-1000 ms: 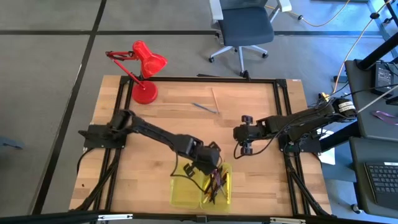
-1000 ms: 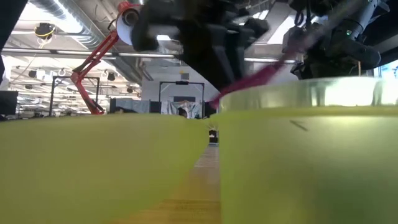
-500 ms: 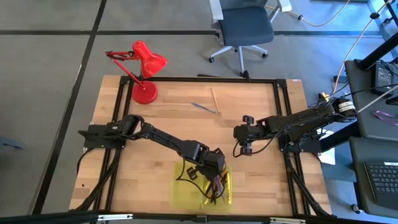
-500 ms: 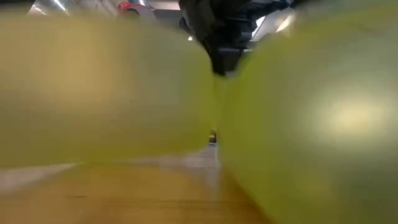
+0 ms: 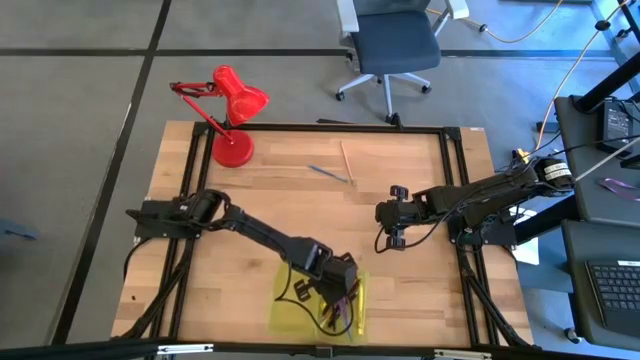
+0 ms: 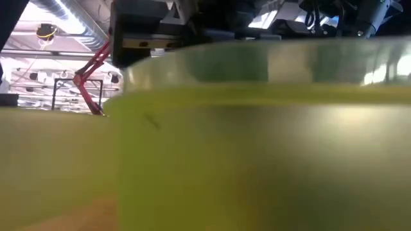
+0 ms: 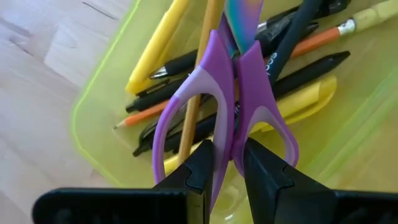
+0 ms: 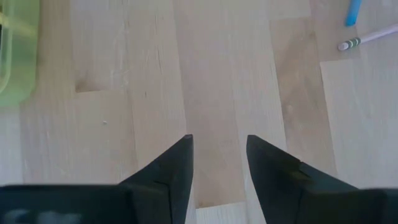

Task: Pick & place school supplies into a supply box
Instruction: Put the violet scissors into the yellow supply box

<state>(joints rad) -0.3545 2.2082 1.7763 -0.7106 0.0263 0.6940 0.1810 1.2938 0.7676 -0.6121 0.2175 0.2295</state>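
Left gripper (image 7: 227, 163) clamped on purple scissors (image 7: 227, 106) at the handle junction, blades pointing away, held low over supply box (image 5: 312, 310) at table's near edge. Probably lined up lengthwise to drop in among pens and pencils (image 7: 186, 68) already there. Right gripper (image 8: 217, 163) parked mid-table, jaws apart, empty. Two supplies (image 5: 330, 172) left near the far edge.

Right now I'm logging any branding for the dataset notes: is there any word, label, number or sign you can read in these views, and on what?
None can be read.
Scissors in the left hand: no print shows on the purple handles.
Pens and pencils in the supply box: no legible marks.
Red desk lamp: no lettering visible.
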